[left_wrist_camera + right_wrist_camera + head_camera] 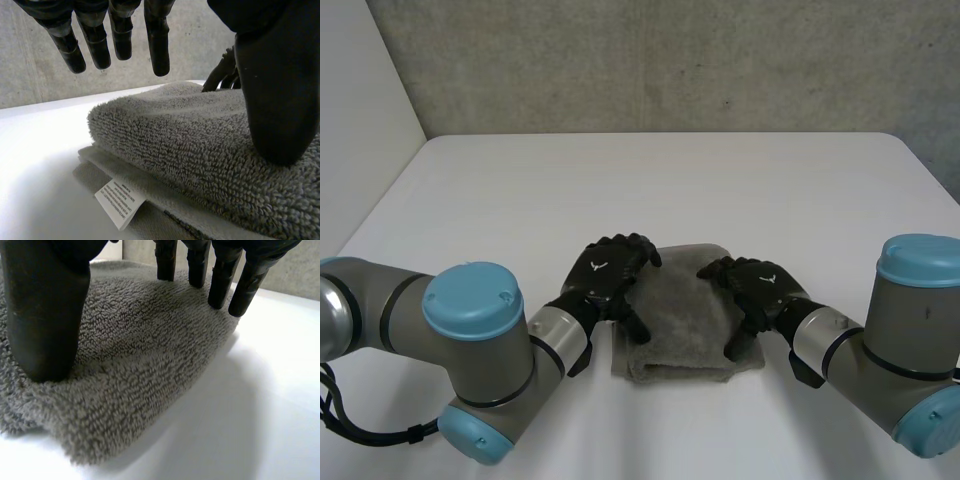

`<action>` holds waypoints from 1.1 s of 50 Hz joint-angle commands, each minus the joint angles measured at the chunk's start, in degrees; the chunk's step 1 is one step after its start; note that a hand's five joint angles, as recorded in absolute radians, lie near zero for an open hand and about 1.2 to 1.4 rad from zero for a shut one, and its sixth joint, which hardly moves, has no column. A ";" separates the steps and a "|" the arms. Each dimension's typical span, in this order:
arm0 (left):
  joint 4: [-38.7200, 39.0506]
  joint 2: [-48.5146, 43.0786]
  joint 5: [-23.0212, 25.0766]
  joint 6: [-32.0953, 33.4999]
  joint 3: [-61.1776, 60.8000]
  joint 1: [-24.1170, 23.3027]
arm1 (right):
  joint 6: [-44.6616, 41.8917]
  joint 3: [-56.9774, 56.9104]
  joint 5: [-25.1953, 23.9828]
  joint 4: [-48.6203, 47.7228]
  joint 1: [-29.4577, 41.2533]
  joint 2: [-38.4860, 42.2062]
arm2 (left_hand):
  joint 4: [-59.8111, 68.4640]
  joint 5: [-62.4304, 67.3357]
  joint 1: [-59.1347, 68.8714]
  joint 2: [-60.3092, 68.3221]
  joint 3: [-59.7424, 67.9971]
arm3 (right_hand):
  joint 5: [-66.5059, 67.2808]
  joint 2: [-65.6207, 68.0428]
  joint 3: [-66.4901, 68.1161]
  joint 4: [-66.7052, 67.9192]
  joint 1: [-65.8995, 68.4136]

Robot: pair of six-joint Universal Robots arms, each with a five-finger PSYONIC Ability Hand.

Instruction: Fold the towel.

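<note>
Left hand and right hand are being rested with relaxed, unclenched fingers on the folded towel at its 9 and 3 o'clock edges, near the tabletop's 6 o'clock side; the fold is seemingly being pressed flat, and lifting clear is likely being called for next.

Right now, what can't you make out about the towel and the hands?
Tag print, left wrist view: too small to read.
Towel side edges, head view: partly covered by the left hand and right hand.
Towel's far end, right wrist view: behind that hand's fingers.
</note>
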 commanded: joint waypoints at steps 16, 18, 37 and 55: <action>-3.45 3.12 0.12 0.25 1.88 0.89 | -0.09 -2.01 0.48 1.10 0.20 -3.68 | -2.60 -1.01 -2.40 -2.40 -2.45 | -3.43 -4.36 -4.06 -4.88 -2.83; -5.73 5.13 0.12 0.16 3.11 0.89 | 0.08 -3.41 1.00 2.06 0.64 -9.27 | -2.60 -1.01 -2.40 -2.40 -2.45 | -3.43 -4.36 -4.06 -4.88 -2.83; -33.44 20.70 -1.81 0.16 17.10 7.30 | -0.27 -15.19 24.28 12.00 1.16 -20.47 | -4.62 -3.03 -4.42 -4.42 -4.47 | -3.43 -4.36 -4.06 -4.88 -2.83; -33.53 21.77 -7.62 0.16 17.27 9.07 | -3.34 -15.72 26.14 12.17 2.31 -20.46 | -4.62 -3.03 -4.42 -4.42 -4.47 | -3.43 -4.36 -4.06 -4.88 -2.83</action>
